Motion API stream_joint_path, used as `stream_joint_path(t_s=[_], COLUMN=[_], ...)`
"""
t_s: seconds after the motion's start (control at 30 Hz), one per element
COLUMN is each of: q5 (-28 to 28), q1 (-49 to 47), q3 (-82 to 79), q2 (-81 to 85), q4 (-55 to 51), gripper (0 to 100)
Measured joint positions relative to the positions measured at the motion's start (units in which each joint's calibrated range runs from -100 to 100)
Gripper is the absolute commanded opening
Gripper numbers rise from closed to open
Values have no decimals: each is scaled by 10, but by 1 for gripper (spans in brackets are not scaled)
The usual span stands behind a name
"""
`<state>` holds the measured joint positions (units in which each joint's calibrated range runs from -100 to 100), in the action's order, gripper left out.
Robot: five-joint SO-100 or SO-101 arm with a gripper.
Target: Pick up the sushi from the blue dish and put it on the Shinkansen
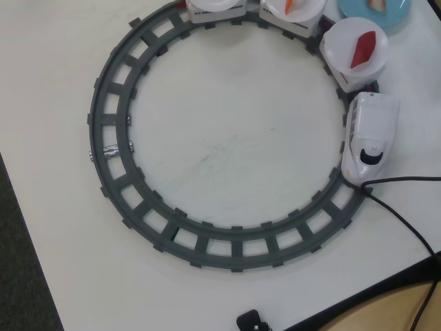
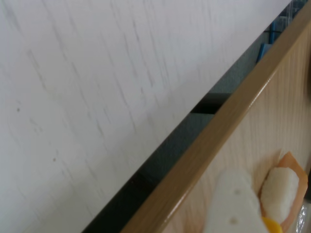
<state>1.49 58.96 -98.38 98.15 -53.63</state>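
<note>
In the overhead view the blue dish [image 1: 397, 14] lies at the top right edge, cut off by the frame. The sushi [image 1: 379, 3] on it shows only as a pink and dark red sliver. The Shinkansen [image 1: 372, 127] stands on the right side of the track, nose toward the bottom. It pulls cars topped with white plates [image 1: 341, 41]. My gripper is out of the overhead view. In the wrist view only one blurred white finger [image 2: 233, 204] shows at the bottom, over a wooden surface. Its opening is not visible.
The grey ring track [image 1: 110, 138] fills the white table. One plate carries a red leaf-shaped piece [image 1: 363, 48], another an orange-and-white piece [image 1: 291, 5]. A black cable [image 1: 406, 227] runs off at the right. A rice piece on orange topping [image 2: 281, 191] lies beside my finger on the wooden table [image 2: 272, 121].
</note>
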Motion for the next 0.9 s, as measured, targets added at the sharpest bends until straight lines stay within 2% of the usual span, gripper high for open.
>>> stream_joint_path(t_s=[0.33,0.7,0.77,0.9], q5=[-1,-1,-2,-30], q1=[-66,-79,-110,-127], q3=[0,-1,-1,-1], q2=[2,2,2,-22], q4=[-14,-13,-6,-3], gripper=[47,46,46,46])
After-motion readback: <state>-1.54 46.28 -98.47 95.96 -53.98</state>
